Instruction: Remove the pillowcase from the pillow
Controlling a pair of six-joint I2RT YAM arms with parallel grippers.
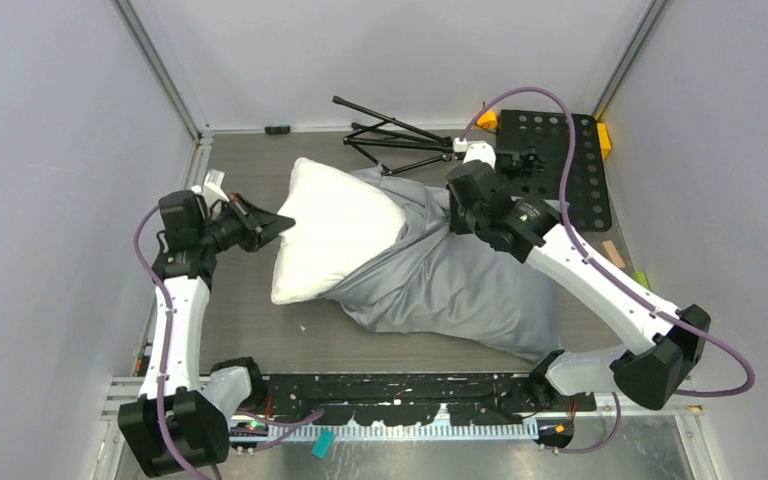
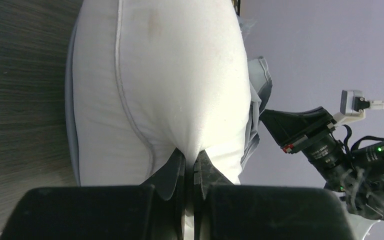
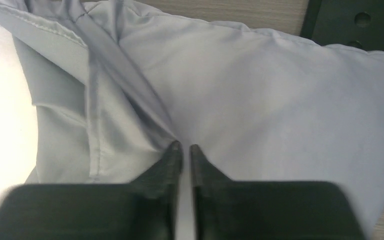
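Observation:
The white pillow [image 1: 332, 230] is held up over the table, its left half out of the blue-grey pillowcase [image 1: 460, 280], which still covers its right half. My left gripper [image 1: 285, 222] is shut on the pillow's left edge; in the left wrist view the pillow [image 2: 180, 75] bulges from between the jaws of that gripper [image 2: 190, 157]. My right gripper [image 1: 452, 200] is slightly open at the pillowcase's upper edge; the right wrist view shows this gripper [image 3: 182, 148] over a fold of the pillowcase [image 3: 260, 95], with the pillow [image 3: 0, 100] at left.
A black folded tripod [image 1: 400, 135] lies at the back of the table. A black perforated plate [image 1: 560, 160] with yellow corners sits at the back right. Grey walls close in both sides. A black rail [image 1: 410, 390] runs along the near edge.

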